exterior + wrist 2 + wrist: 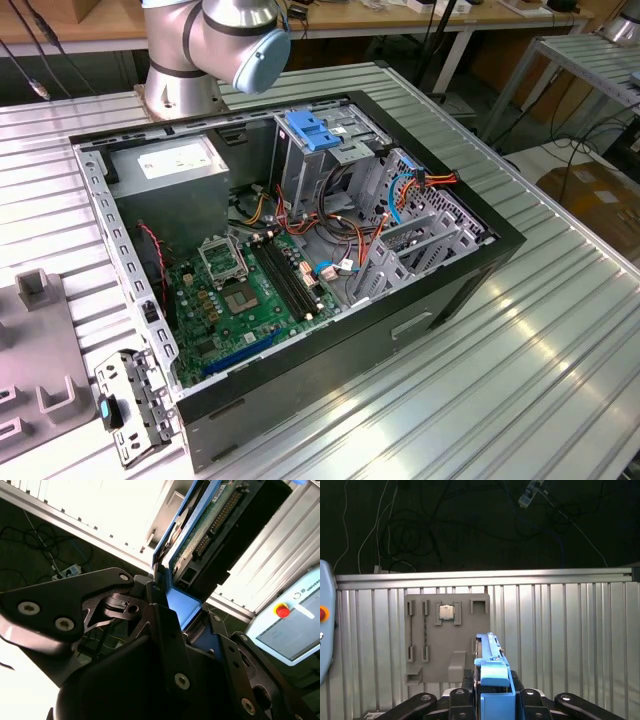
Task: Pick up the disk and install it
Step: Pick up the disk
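Gripper (492,682) closed on the blue-railed disk (489,650), which I hold edge-on over the ribbed metal table (560,630). Near it on the table lies a grey fixture plate (442,647). The open computer case (420,310) stands on the same table, to the exterior view's right of that plate.

Disk (210,525): flat drive, blue side rails. Second wrist view shows green circuit-board face and connector pins. First wrist view shows it edge-on. Blue rail end clamped in gripper (492,695).
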